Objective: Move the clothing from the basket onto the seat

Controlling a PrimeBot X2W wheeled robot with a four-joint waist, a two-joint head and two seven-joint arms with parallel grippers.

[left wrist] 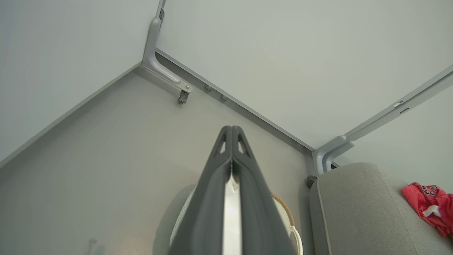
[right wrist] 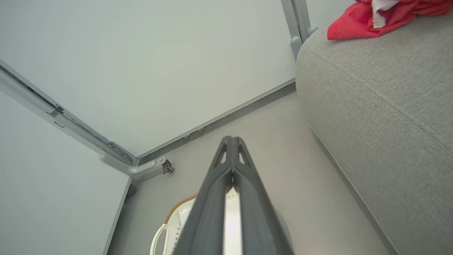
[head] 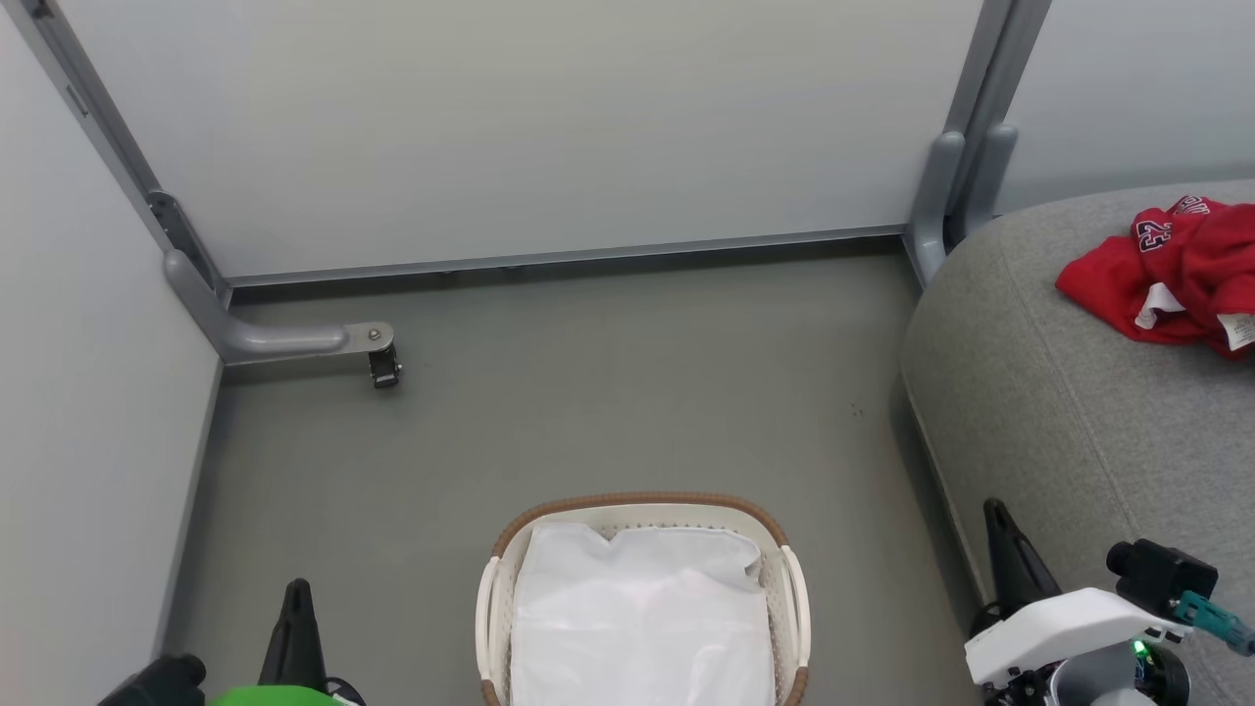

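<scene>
Jaws on both arms are pressed together, pinching nothing. The left gripper (left wrist: 231, 129) and the right gripper (right wrist: 231, 139) each show 2 dark fingers meeting at the tips. In the head view they stand to the left and right of the basket (head: 637, 502), which sits on the grey floor (head: 588, 392). The clothing (head: 1191, 270), a crumpled heap of red jersey, lies on the seat (head: 1069, 422), well apart from the basket. A white liner cloth (head: 642, 608) covers the inside of the basket.

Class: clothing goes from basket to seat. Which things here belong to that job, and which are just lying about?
Job: red clothing, basket, seat.
Lying about: white liner cloth, wheeled partition foot, partition walls.
</scene>
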